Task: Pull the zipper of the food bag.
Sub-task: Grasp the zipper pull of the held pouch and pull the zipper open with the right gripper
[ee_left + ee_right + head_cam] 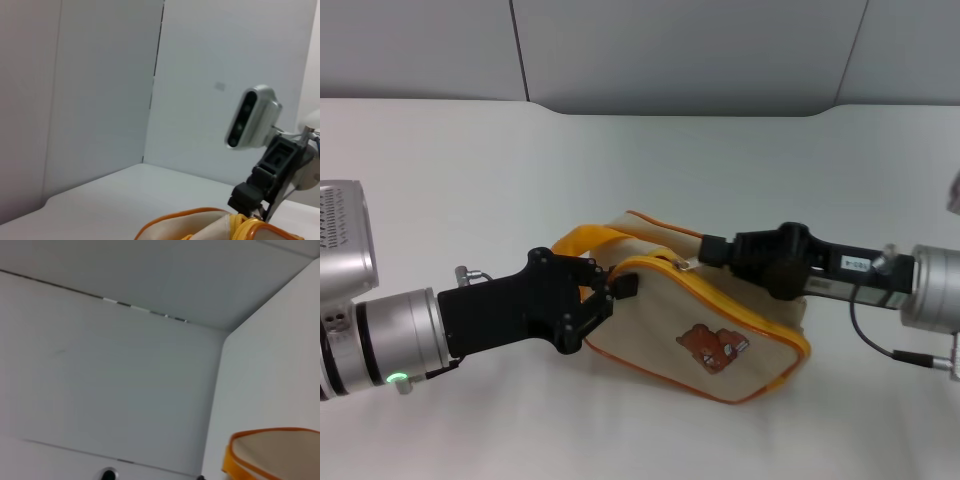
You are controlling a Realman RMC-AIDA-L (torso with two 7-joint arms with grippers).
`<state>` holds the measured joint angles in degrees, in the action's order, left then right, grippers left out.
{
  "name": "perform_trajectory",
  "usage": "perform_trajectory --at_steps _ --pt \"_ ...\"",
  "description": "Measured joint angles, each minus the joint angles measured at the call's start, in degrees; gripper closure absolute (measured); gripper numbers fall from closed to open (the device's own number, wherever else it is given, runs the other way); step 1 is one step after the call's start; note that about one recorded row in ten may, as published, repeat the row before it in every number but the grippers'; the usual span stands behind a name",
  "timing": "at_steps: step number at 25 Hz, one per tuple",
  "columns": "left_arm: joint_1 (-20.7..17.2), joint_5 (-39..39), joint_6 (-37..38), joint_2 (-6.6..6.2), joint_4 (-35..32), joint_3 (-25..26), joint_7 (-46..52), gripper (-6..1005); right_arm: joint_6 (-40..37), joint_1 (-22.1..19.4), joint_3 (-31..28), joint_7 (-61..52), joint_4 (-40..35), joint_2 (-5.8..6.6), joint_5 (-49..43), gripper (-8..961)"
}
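Nearest in the head view, the left gripper [610, 296] pinches the left end of one bag [720, 340] lying on the table [620, 170]. One right gripper [705, 250] sits at the single zipper [686, 264] on the bag's top edge; its fingers are shut on the zipper pull.

Left wrist view: the bag's rim, the right gripper [245, 202] above it.

Right wrist view: one bag corner [272, 455].

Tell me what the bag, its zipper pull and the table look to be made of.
Bag: cream woven cloth, likely canvas; matte and sagging softly, with orange-yellow piping. Zipper pull: small silvery tab, probably metal, at the right gripper; too small to be sure. Table: smooth white matte surface, perhaps laminate; the material cannot be settled. The left gripper holds the bag's end.
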<state>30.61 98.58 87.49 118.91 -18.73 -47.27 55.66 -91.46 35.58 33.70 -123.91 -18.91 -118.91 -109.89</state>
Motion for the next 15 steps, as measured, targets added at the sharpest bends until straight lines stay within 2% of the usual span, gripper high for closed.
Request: perform_trajectory --at_steps 7,15 --pt "-0.5 -0.1 -0.7 -0.17 -0.4 0.9 0.7 934 -1.3 -3.3 -0.1 1.4 -2.7 -0.05 0.0 952" --pt "-0.6 -0.2 -3.3 -0.27 -0.4 2.8 0.9 922 -1.4 -8.3 -0.3 1.5 -5.5 1.41 -0.1 914"
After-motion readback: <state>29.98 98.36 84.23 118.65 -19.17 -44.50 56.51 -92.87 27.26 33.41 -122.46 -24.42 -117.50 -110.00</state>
